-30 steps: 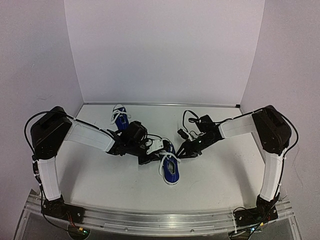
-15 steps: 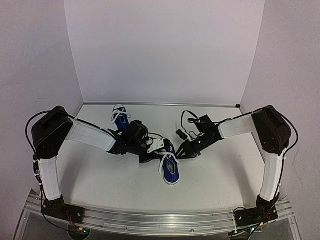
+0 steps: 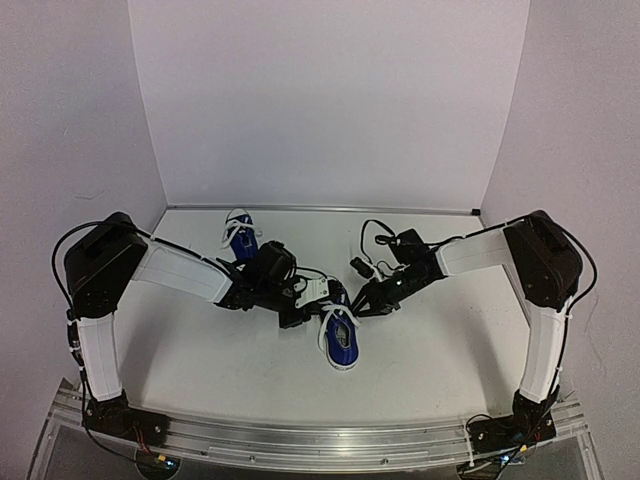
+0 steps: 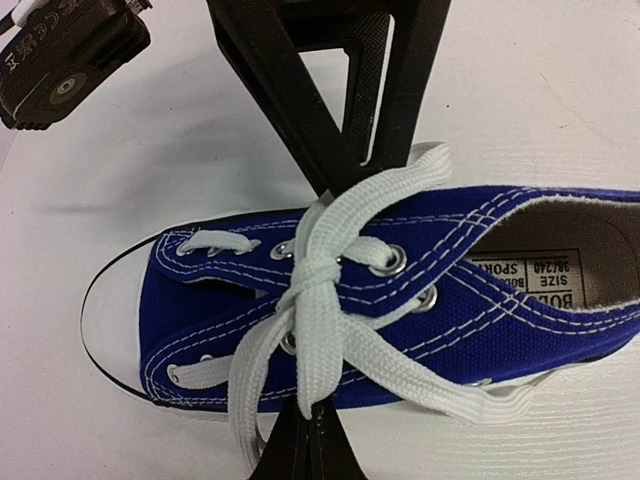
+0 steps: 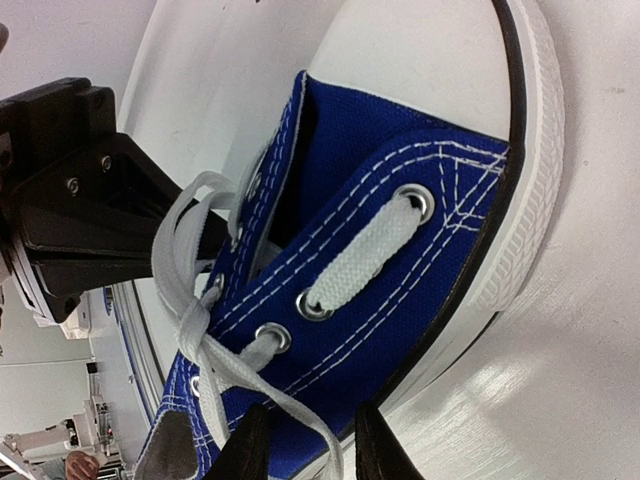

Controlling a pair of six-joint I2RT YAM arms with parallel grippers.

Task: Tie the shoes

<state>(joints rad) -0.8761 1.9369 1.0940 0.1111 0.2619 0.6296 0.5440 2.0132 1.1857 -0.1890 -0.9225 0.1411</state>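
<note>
One blue shoe lies mid-table, toe toward the back wall, between both grippers. In the left wrist view its white laces are crossed in a single knot over the eyelets. My left gripper is shut, and one lace end runs into its pinched fingertips. The right gripper stands at the shoe's other side, jaws apart, a loose lace strand passing between the fingers untouched. The second shoe lies at the back left, laces loose.
White walls close the table on three sides. The left arm and right arm reach in low from either side. An aluminium rail runs along the near edge.
The left gripper has shut on a lace end. The right gripper has crept slightly left toward the shoe, its jaws a little narrower.
</note>
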